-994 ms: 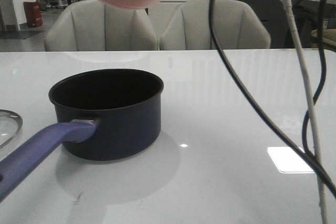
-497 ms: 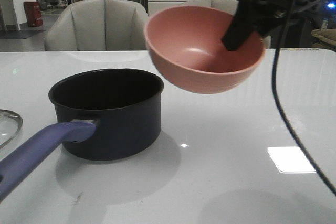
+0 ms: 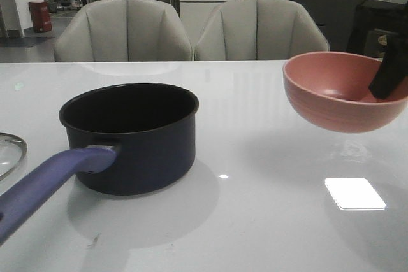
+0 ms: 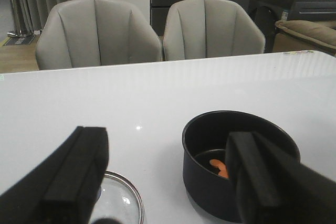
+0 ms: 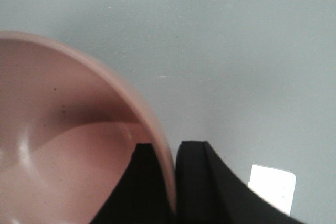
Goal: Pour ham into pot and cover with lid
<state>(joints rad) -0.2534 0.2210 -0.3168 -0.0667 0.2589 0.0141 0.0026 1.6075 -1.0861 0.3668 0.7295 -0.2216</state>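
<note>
The dark navy pot [image 3: 137, 138] stands on the white table with its purple-blue handle [image 3: 44, 179] pointing to the front left. In the left wrist view, orange ham chunks [image 4: 220, 167] lie in the pot [image 4: 210, 182]. The glass lid [image 3: 9, 151] lies flat at the left edge, and also shows in the left wrist view [image 4: 118, 203]. My right gripper [image 5: 176, 153] is shut on the rim of the pink bowl [image 3: 341, 93], held upright and empty above the table's right side. My left gripper [image 4: 165, 177] is open and empty, above the lid and pot.
Two grey chairs [image 3: 124, 30] stand behind the table's far edge. A bright light patch [image 3: 354, 193] reflects on the table's front right. Cabinets and a counter lie further back.
The right gripper has swung the pink bowl from tipped over the pot, down and to the right, turning it upright. The pot and lid have not moved.
</note>
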